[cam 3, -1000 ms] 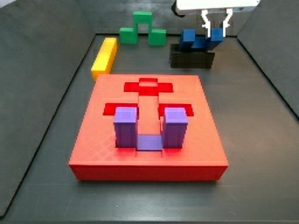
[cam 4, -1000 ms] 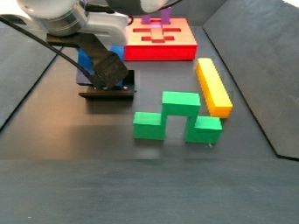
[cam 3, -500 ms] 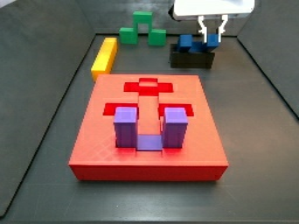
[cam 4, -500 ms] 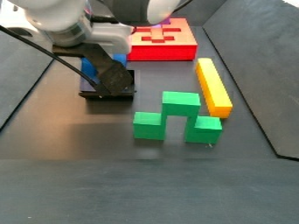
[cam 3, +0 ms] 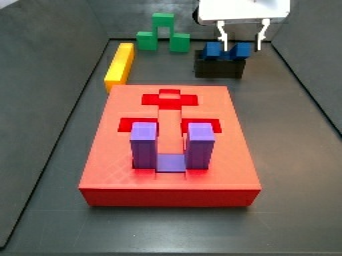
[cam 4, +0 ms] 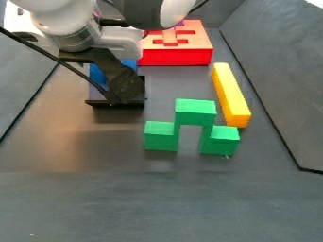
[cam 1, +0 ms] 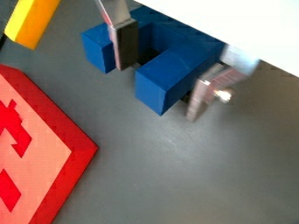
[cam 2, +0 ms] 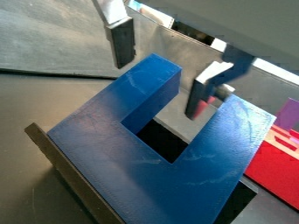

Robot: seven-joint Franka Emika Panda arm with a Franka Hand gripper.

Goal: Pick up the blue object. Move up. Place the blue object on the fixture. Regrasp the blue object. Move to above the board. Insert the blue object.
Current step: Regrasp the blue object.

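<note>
Jaws spread wide on the gripper [cam 2: 163, 74], both silver fingers [cam 2: 121, 39] standing clear of the blue object [cam 2: 163, 166] with nothing pinched between them. It hovers right over the fixture [cam 3: 221, 66] at the far end of the floor. One finger sits by the outer face of an arm, its partner is down by the slot, and I can't tell whether either pad touches.

That close wrist view gives the block's dark blue, faintly marbled face, two square arms and a base around a deep slot, leaning on an olive plate edge. In a wrist view, the gripper [cam 1: 162, 68] straddles one arm of the blue object [cam 1: 170, 79], with a corner of the red board [cam 1: 35, 149] and the end of the yellow bar [cam 1: 30, 19] in sight.

Step back to a side view: two blue arms poke up from the fixture under the gripper [cam 3: 238, 42], and the purple U-shaped block [cam 3: 166, 147] sits in the board [cam 3: 168, 170]. In a side view, the arm hides most of the blue object [cam 4: 96, 71], yet the green blocks [cam 4: 190, 128] show near the yellow bar [cam 4: 229, 93].
</note>
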